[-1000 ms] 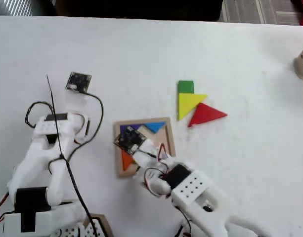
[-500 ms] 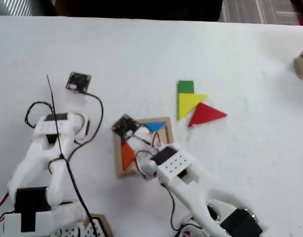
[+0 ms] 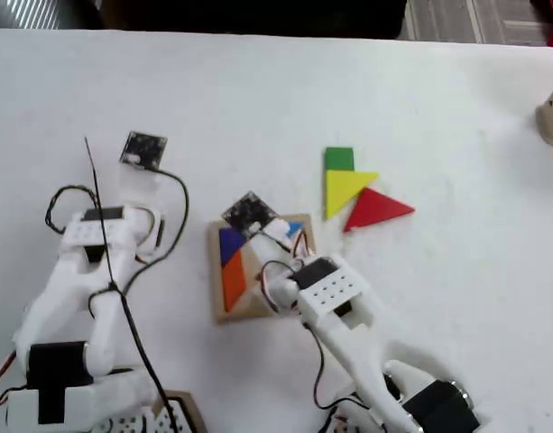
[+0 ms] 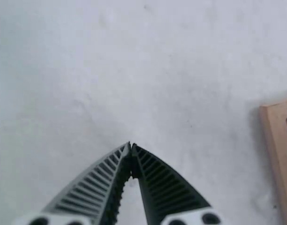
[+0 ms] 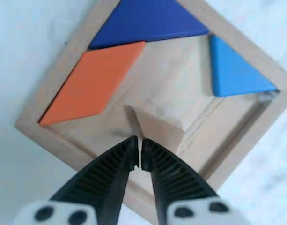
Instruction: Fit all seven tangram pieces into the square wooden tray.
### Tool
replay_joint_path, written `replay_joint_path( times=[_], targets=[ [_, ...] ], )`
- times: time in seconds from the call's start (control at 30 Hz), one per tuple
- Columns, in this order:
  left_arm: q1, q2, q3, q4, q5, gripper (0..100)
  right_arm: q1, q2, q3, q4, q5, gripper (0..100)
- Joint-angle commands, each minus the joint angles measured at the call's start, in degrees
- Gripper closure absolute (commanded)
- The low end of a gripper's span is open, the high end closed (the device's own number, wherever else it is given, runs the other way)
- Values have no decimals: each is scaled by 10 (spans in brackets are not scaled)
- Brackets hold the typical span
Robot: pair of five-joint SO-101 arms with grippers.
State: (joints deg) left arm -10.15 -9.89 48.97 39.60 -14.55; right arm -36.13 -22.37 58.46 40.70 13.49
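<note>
1. Right hand (image 5: 139,157): fingers pressed together and gripping nothing, it hangs over the middle of the square wooden tray (image 3: 214,280).
2. Left hand (image 4: 130,157): also closed and empty, over the bare white surface (image 3: 438,108), left of the tray.
3. The tray lies at the near centre of the surface. It holds a dark blue triangle (image 5: 150,23), an orange parallelogram (image 5: 91,82) and a light blue triangle (image 5: 234,70). Much of its floor is bare wood.
4. Three pieces wait outside the tray, to the far right of it: a red triangle (image 3: 375,209), a yellow triangle (image 3: 346,188) and a green square (image 3: 339,159). Each touches or nearly touches the next.
5. The yellow triangle is nearest the tray. Its long edge runs from near left to far right.
6. The loose pieces lie far and right of the right hand, and that arm is much nearer to them than the left one. It looks best placed to fetch the next piece.
</note>
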Motion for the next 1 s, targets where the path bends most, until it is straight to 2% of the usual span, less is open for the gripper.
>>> replay_joint_path(
  times=[0.0,0.1,0.23,0.57,0.97],
  targets=[
    [-3,-1,-25,-11,2,972,20,-17,-55,42,5,981],
    [-3,-1,-25,-11,2,972,55,-17,-88,81,-21,981],
    [-3,-1,-25,-11,2,972,92,-8,-89,78,-42,981],
    [-3,-1,-25,-11,2,972,57,63,-69,67,-41,981],
    [-3,-1,-25,-11,2,972,0,65,-69,93,-43,981]
  ],
)
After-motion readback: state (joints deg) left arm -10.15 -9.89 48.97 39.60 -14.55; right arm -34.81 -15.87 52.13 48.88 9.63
